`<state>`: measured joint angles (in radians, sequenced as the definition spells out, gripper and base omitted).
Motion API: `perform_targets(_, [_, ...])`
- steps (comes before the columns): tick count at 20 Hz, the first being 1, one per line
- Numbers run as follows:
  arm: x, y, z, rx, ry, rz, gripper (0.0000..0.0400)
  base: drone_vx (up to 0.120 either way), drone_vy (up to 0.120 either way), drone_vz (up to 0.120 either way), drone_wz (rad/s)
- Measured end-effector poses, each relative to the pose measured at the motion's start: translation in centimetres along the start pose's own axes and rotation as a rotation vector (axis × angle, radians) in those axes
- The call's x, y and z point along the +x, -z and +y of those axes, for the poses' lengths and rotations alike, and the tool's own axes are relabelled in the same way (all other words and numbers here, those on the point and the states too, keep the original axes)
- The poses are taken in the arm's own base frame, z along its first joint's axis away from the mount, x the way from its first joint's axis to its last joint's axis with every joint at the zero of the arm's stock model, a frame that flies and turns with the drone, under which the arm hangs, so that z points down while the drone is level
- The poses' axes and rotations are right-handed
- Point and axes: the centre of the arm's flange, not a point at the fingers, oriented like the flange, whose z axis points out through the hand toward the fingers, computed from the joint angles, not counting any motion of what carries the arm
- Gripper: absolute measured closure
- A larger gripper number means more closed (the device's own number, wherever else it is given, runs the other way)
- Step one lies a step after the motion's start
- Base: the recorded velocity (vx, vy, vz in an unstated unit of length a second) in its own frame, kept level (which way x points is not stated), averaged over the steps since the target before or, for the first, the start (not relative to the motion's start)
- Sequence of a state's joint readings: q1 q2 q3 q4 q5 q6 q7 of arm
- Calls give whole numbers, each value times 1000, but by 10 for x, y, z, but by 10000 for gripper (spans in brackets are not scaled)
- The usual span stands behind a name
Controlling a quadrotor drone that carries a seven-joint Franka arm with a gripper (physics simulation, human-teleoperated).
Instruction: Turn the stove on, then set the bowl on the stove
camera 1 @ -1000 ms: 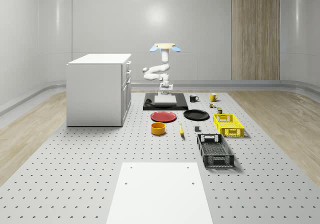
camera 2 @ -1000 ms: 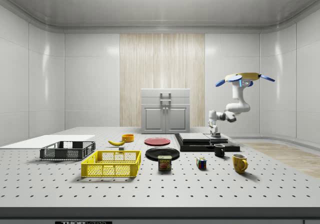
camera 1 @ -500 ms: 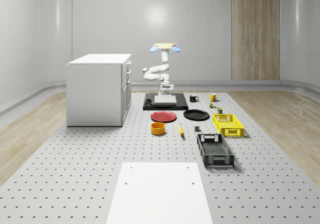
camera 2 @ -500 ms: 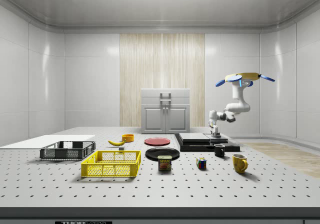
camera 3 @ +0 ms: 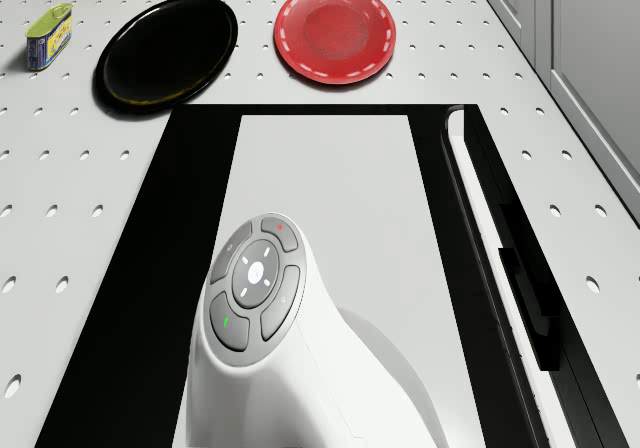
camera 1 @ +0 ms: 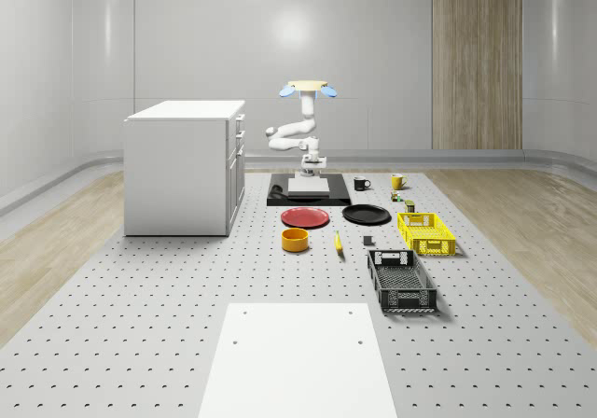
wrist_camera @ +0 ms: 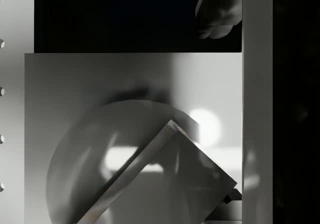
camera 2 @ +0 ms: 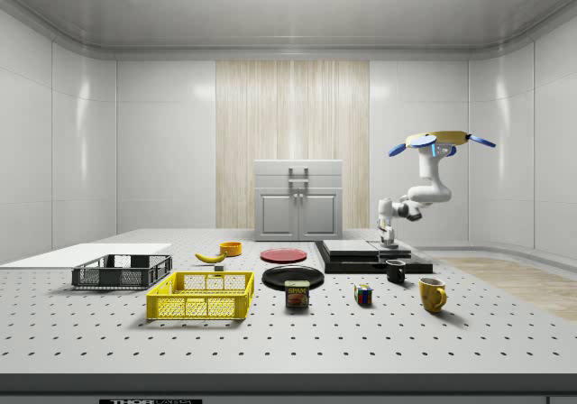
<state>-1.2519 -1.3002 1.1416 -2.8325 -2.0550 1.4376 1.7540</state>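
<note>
The stove (camera 1: 308, 191) is a black slab with a grey plate on top, at the table's far end, also in the side view (camera 2: 370, 252) and the drone view (camera 3: 330, 198). The drone (camera 1: 308, 89) hovers just behind it, seen again from the side (camera 2: 440, 140). Its white arm (camera 3: 280, 358) bends down so that the gripper (camera 1: 310, 169) hangs close over the stove's grey plate (wrist_camera: 100, 79), near the back edge (camera 2: 388, 238). The orange bowl (camera 1: 296, 240) stands upright on the table in front of the stove, past the red plate, well apart from the gripper (camera 2: 231, 249).
A white cabinet (camera 1: 187, 166) stands at the whole-scene view's left of the stove. A red plate (camera 1: 305, 217) and a black plate (camera 1: 366, 215) lie before it. Two mugs (camera 1: 362, 184), a yellow crate (camera 1: 426, 233), a black crate (camera 1: 401, 281) and a banana (camera 1: 338, 243) are to the right.
The arm's wrist has shifted very slightly to the right over the stove. The drone, the bowl and the other objects have stayed in place.
</note>
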Motion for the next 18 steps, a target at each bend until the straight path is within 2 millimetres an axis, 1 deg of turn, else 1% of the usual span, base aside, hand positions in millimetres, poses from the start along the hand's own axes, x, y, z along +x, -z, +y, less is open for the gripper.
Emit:
perform_targets(5, [-10, 0, -10, 0, 0, 0, 0, 0, 0, 0, 0])
perform_targets(12, [-30, 0, -30, 0, 0, 0, 0, 0, 0, 0, 0])
perform_targets(13, [-32, 0, -32, 0, 0, 0, 0, 40, 0, 0, 0])
perform_targets(18, [-38, 0, -38, 0, 0, 0, 0, 120, 0, 0, 0])
